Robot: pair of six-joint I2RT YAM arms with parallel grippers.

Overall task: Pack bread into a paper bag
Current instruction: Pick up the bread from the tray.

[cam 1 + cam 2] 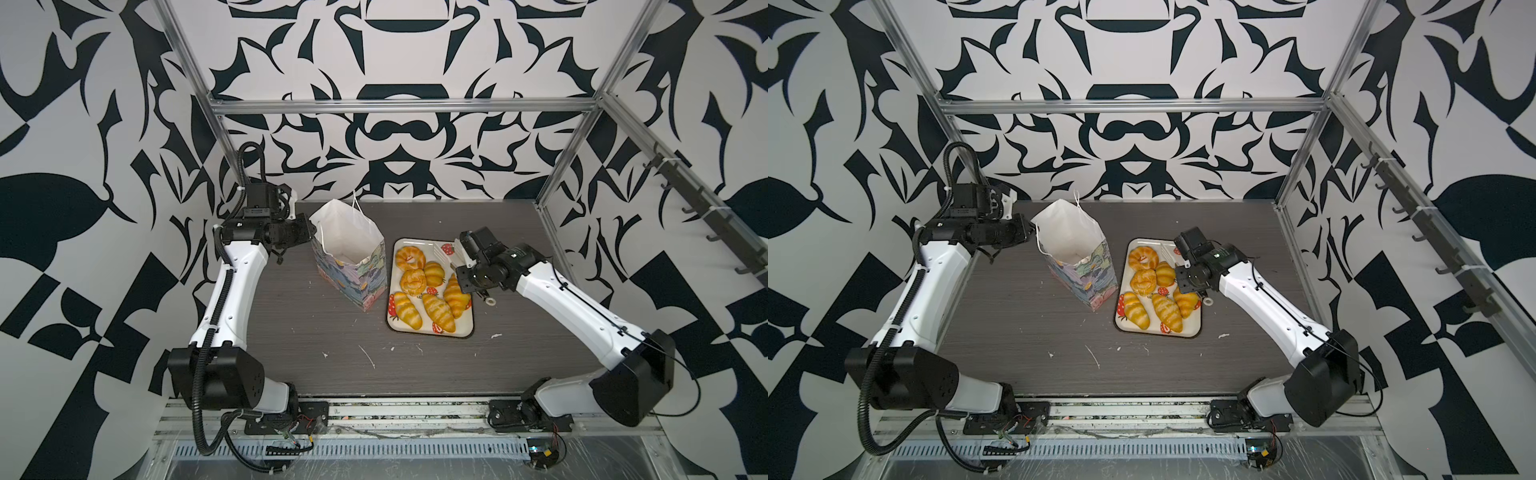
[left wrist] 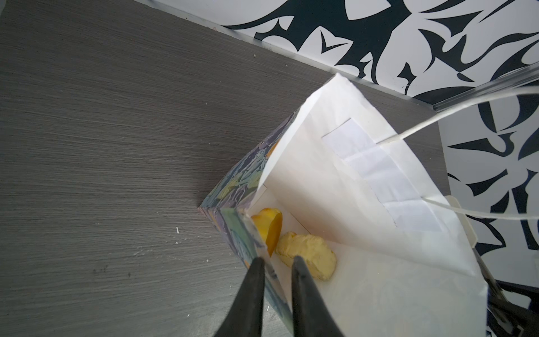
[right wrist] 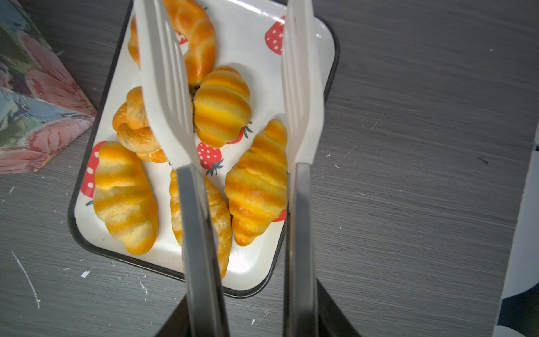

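Left hand [image 2: 277,259] clamped on paper bag [image 2: 320,189] rim; right hand [image 3: 253,315] gripping tongs [image 3: 166,87]; scuffed grey table [image 1: 332,332], black-white patterned walls [image 1: 395,137].

Table [image 1: 316,332]: dark grey wood-grain top. Standing directly on it is the paper bag [image 1: 357,284], upright, mouth open, left of centre. The tray [image 1: 463,322], cream with a dark rim, lies flat just beside the bag; contact unclear. White flecks and one streak [image 1: 366,356] mark the front half.
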